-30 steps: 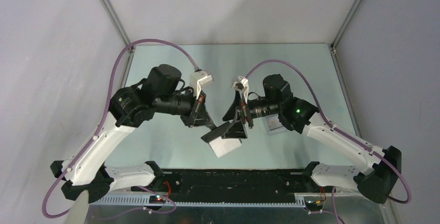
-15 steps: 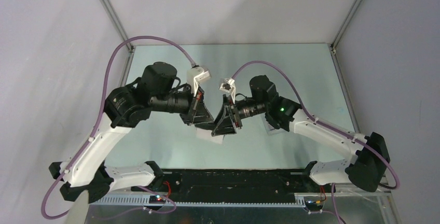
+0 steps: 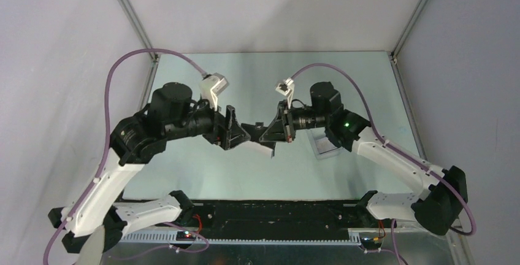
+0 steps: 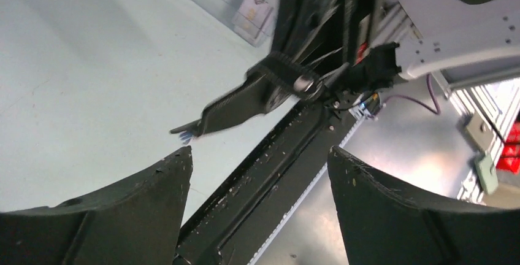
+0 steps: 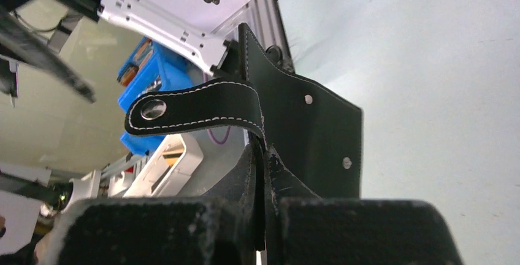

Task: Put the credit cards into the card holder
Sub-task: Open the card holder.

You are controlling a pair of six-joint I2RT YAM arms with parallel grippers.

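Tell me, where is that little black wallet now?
In the top view the card holder hangs over the table's middle, pinched in the right arm's fingers, with the left arm's fingers open close beside it.

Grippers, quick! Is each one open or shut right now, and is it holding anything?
Left gripper: open, holding nothing.
Right gripper: closed, holding the black wallet.

Near the black base rail (image 3: 276, 213), the left arm (image 3: 104, 179) and the right arm (image 3: 398, 161) have white shells. Farther from it their joints are black and round. A purple cable (image 3: 132, 62) runs along each arm. The right arm has a small green light (image 3: 346, 125). The left gripper (image 4: 259, 151) has black wedge-shaped fingers (image 4: 392, 216).
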